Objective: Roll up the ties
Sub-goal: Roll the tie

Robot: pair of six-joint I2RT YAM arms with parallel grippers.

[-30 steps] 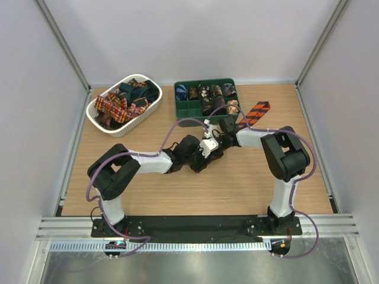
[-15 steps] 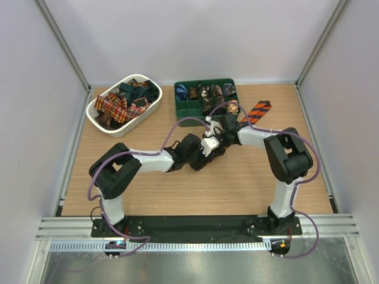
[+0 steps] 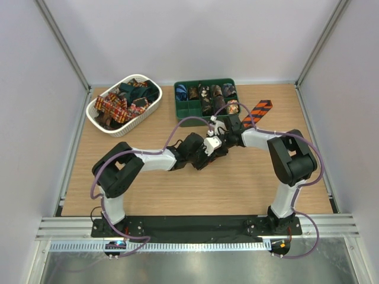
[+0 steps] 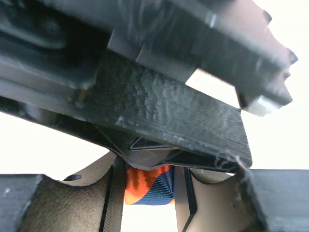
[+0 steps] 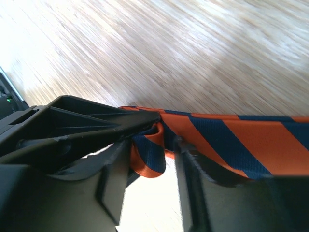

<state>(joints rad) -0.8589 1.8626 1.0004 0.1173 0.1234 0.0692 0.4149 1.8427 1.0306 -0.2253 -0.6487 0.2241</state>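
My left jaws pinch, and my right jaws are parted around, the folded end of the orange-and-navy striped cloth tie (image 5: 227, 140), mid wooden table (image 3: 177, 189). Its tail lies beside the green plastic tray (image 3: 185, 109); open room nearer me.

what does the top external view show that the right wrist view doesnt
Only the top external view: the white basket of loose ties, the green tray holding rolled ties, and the left arm and right arm meeting mid-table.

Only the right wrist view: a close look at the striped tie, its folded end between the parted right fingers.

Both: that orange-and-navy tie, whose wide end lies right of the tray in the top view, and the wooden table.
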